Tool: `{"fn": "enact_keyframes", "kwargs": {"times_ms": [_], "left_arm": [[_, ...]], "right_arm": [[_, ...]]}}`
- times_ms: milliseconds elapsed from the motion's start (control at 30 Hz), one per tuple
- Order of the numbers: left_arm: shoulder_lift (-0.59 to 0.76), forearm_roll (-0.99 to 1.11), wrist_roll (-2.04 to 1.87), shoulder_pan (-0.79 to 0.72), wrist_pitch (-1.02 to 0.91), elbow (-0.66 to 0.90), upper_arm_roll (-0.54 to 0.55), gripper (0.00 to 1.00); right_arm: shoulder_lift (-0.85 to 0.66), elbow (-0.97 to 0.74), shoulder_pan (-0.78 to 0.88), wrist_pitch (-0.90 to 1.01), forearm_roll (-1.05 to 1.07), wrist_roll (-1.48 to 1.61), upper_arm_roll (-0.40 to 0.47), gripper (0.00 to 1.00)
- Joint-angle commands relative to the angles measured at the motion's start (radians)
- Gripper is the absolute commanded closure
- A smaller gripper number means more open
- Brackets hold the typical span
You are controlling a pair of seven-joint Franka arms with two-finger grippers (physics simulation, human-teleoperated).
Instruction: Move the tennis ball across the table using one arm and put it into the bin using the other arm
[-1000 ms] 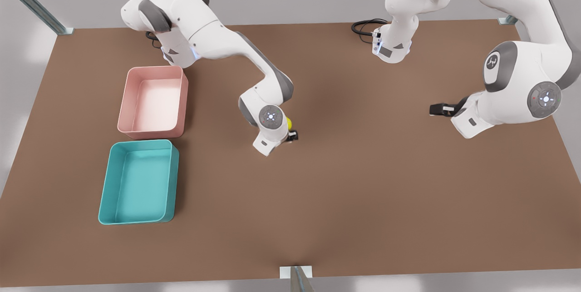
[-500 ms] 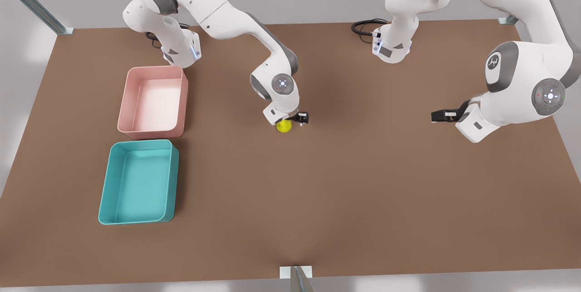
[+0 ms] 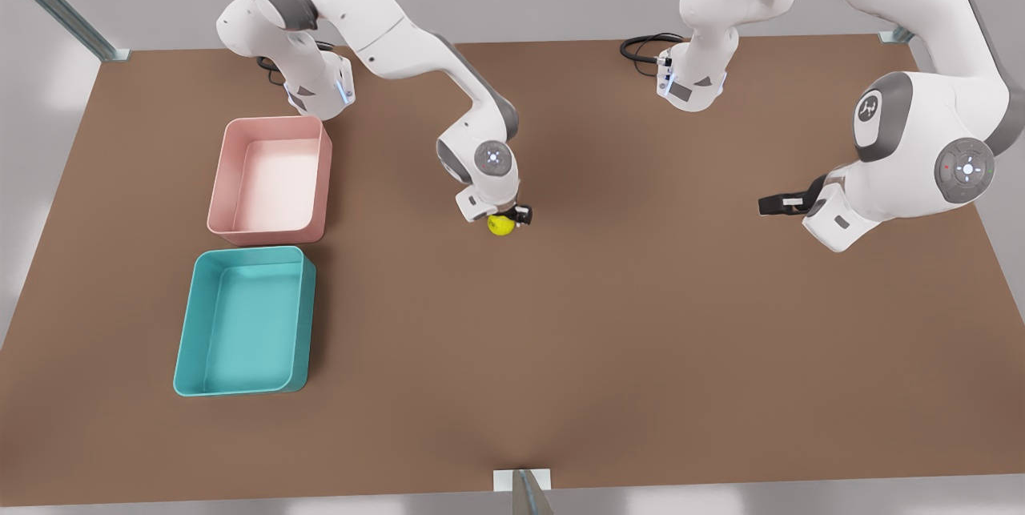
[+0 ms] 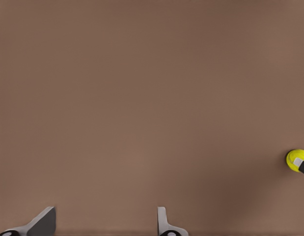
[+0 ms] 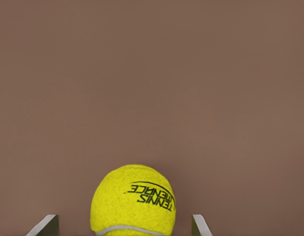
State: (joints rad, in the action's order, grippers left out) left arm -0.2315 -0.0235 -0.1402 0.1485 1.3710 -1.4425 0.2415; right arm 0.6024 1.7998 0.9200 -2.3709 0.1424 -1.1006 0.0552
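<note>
A: Tennis ball (image 3: 500, 225) position?
B: Mid-counter (image 3: 608, 339), well apart from the teal bin (image 3: 243, 322) and the pink tub (image 3: 269, 179).
A: Right gripper (image 3: 512, 217)?
B: Directly over the ball. Wrist view puts the ball (image 5: 132, 200) between its fingertips (image 5: 45, 224), jaws apart, a gap showing on each side.
A: Left gripper (image 3: 773, 203)?
B: Waits toward the front view's right. Jaws apart over bare counter (image 4: 142, 98); its own view shows the ball (image 4: 295, 160) far off.

Fuzzy felt tennis ball (image 5: 133, 201)
</note>
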Motion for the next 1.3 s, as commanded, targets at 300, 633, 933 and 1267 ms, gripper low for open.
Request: {"fn": "enact_keyframes", "kwargs": {"times_ms": [300,633,933,1267], "left_arm": [[0.003,-0.003,-0.039,0.000,-0.020,0.002,0.002,0.00],[0.001,-0.001,-0.085,0.003,-0.027,0.005,0.027,0.00],[0.000,-0.001,-0.085,0.002,-0.024,0.005,0.027,0.00],[0.000,-0.001,-0.084,0.006,-0.024,0.007,0.027,0.00]], "right_arm": [[0.063,-0.010,0.008,-0.040,-0.001,-0.059,-0.002,0.00],[0.079,-0.011,0.008,-0.051,-0.001,-0.058,-0.012,0.00],[0.077,-0.014,-0.003,-0.051,0.005,-0.044,-0.012,0.32],[-0.013,-0.017,-0.059,-0.036,0.013,-0.013,-0.011,0.37]]}}
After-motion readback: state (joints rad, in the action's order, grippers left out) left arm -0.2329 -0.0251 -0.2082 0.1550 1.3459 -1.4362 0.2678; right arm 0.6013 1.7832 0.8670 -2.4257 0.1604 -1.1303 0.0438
